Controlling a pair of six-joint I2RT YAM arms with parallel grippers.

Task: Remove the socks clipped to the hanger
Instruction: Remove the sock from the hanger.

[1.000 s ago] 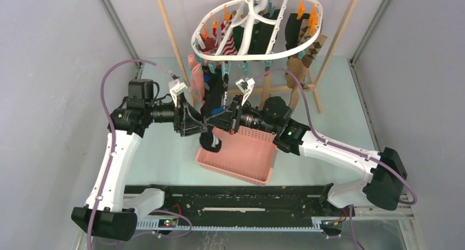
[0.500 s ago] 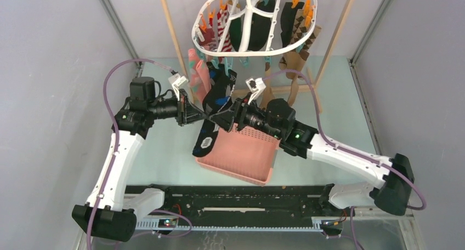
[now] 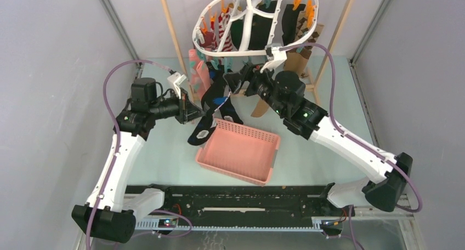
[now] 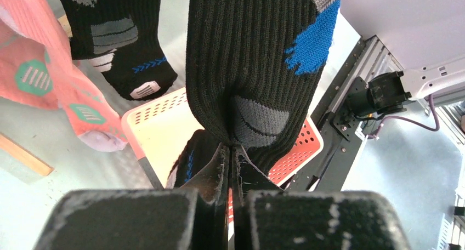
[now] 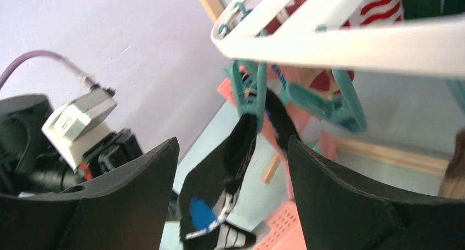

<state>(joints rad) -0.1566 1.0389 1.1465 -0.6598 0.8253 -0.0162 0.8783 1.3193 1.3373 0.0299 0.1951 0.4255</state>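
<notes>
The white oval hanger [image 3: 256, 51] hangs from the wooden rack and carries several socks on teal and orange clips. One black sock with a blue patch [image 3: 213, 96] hangs from a teal clip [image 5: 249, 94] at the hanger's near-left rim. My left gripper [image 3: 197, 116] is shut on its lower part, and the fabric [image 4: 247, 69] bunches at the fingertips. Higher up beside the same sock, my right gripper [image 3: 234, 80] is open just below the hanger rim [image 5: 351, 44]. The sock [image 5: 222, 184] dangles between its spread fingers, apart from both.
A pink perforated basket [image 3: 263, 173] sits on the table below the sock. A second black sock [image 4: 118, 36] and pink socks [image 3: 198, 74] hang close on the left. The wooden rack posts [image 3: 170, 36] stand behind, and grey walls close both sides.
The left gripper shut on the black sock. The right gripper let go of it, opened, and rose from beside the left gripper to just under the hanger rim. The hanger swung back up.
</notes>
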